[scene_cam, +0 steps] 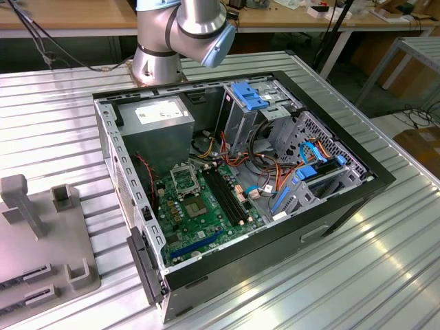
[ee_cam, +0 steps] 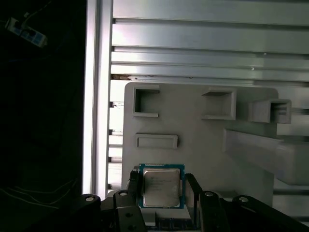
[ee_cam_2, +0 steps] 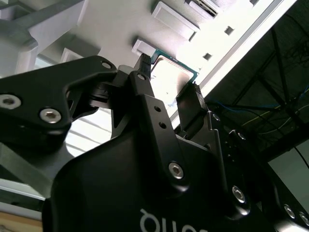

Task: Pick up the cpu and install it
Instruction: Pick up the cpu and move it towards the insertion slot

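**At the grey parts tray point(ee_cam: 203, 145), the tool point(ee_cam: 161, 176) has the cpu point(ee_cam: 161, 189) in its grip**

In both wrist views the tool is narrowed to the chip's width. One black finger point(ee_cam_2: 147, 92) sits against each of two opposite edges, so it has hold of the cpu. The chip lies level, with its dull metal top facing the first wrist camera and a green rim showing around it. I cannot tell whether it rests on the tray or sits just clear of it.

The tray is pale moulded plastic with square open pockets, a shallow long recess and a raised sloping post. It sits on the counter point(scene_cam: 330, 275), a surface of long ribbed aluminium slats that catch the light.

In the exterior view, part of the tray lies near, at the exterior view's left edge. An open computer case point(scene_cam: 344, 199) stands in the middle of the counter, apart from the tray. Inside it the green motherboard point(scene_cam: 199, 216) lies flat, with the silver socket frame point(scene_cam: 182, 180) towards its far end and a grey power supply point(scene_cam: 161, 120) beyond that.

The arm point(scene_cam: 189, 27) rises from the counter's far edge, behind the case. Wooden benches point(scene_cam: 69, 14) run along the back of the room, and a cardboard box point(scene_cam: 423, 144) sits at the exterior view's right.
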Robot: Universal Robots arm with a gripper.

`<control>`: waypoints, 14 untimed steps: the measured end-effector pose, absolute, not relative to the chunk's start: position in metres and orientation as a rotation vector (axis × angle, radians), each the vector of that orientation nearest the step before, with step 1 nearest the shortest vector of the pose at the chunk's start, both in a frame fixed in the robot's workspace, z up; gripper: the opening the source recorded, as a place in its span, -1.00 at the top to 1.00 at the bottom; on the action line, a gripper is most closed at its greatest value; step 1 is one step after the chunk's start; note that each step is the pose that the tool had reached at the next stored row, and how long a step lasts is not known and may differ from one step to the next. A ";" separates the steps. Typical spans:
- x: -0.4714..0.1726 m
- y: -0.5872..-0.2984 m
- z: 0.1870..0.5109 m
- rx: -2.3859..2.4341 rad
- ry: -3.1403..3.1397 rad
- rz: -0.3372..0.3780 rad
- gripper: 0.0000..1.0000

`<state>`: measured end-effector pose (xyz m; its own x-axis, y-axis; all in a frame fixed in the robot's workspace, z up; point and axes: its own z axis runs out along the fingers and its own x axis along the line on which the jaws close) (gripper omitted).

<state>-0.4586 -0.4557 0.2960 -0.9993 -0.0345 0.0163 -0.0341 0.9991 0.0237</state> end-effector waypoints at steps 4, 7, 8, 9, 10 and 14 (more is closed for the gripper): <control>-0.459 -0.456 0.298 0.054 -3.124 -0.036 0.05; -0.459 -0.456 0.300 0.054 -3.124 -0.037 0.05; -0.459 -0.456 0.300 0.054 -3.124 -0.037 0.05; -0.459 -0.456 0.301 0.054 -3.124 -0.037 0.05; -0.459 -0.456 0.301 0.054 -3.124 -0.036 0.05; -0.459 -0.456 0.303 0.054 -3.124 -0.036 0.05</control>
